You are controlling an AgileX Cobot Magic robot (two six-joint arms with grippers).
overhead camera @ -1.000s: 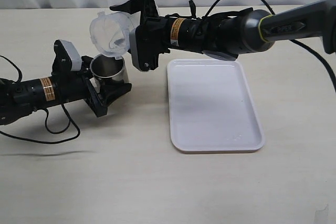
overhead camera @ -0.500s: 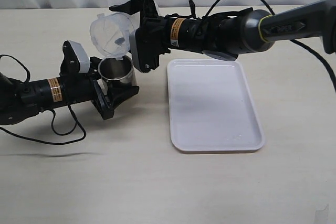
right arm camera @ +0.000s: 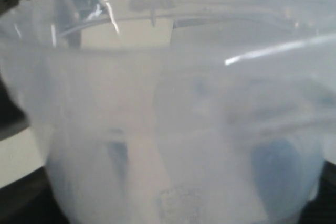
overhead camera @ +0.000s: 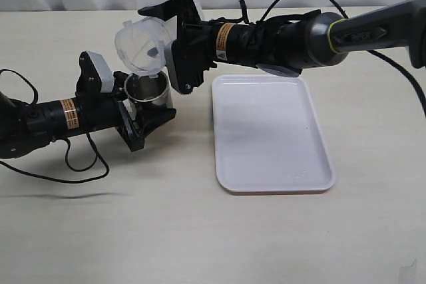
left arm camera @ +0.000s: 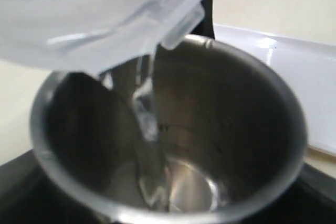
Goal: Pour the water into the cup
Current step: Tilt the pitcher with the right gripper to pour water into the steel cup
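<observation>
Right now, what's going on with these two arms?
The right gripper holds the pitcher tipped over the cup. The left gripper grips the cup, which appears to sit on the table. The left wrist view shows a thin stream of water running from the spout into the cup, so the pour is under way. Only a little water has pooled at the bottom. A white tray lies beside them, untouched.
</observation>
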